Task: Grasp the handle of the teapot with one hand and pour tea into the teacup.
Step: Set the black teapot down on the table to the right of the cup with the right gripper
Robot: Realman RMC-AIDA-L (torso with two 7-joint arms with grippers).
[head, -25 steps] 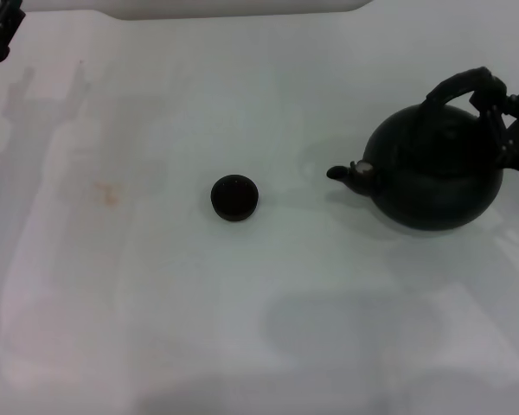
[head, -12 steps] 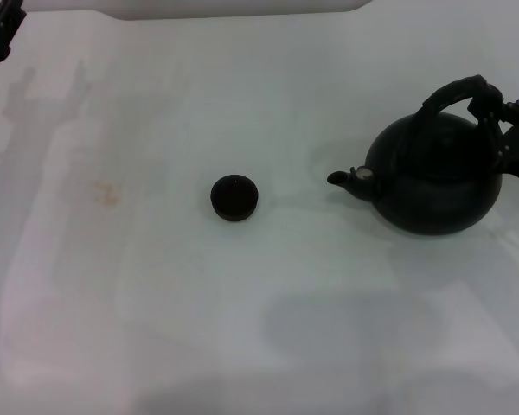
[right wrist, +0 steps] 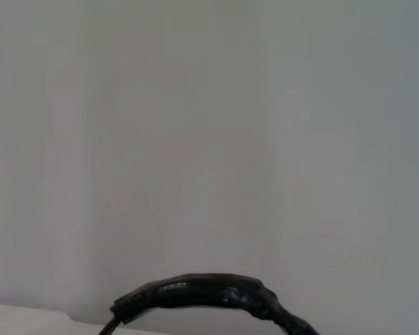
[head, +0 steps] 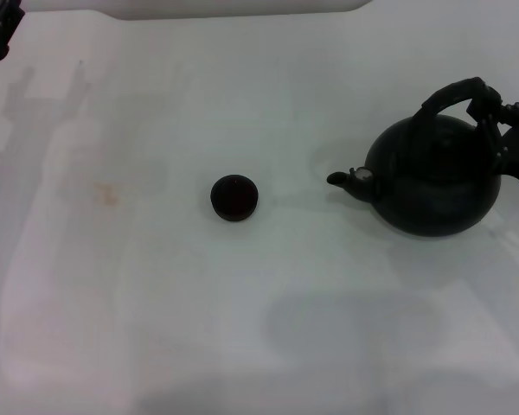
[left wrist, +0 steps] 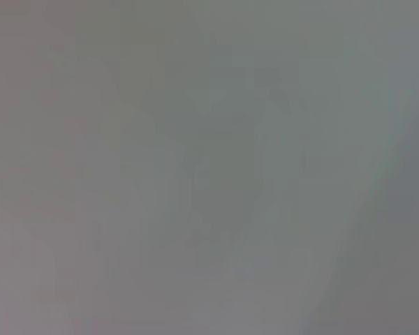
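Now I note the teapot point(head: 434, 177) has shifted slightly; my right gripper point(head: 495, 117) grasps its handle point(head: 451, 92), well right of the teacup point(head: 234, 197).

- No readable text, labels, brands, numbers or signs anywhere.
- Teapot point(head: 434, 179): matte black, unmarked; grey spot by the spout, not a legible mark.
- Teacup point(head: 234, 197): plain black, no print.
- Table point(head: 156, 303): plain white, only a faint orange stain at left, not lettering.
- Left wrist view: uniform grey, nothing legible.
- Right wrist view: only the handle point(right wrist: 202, 296), no markings.
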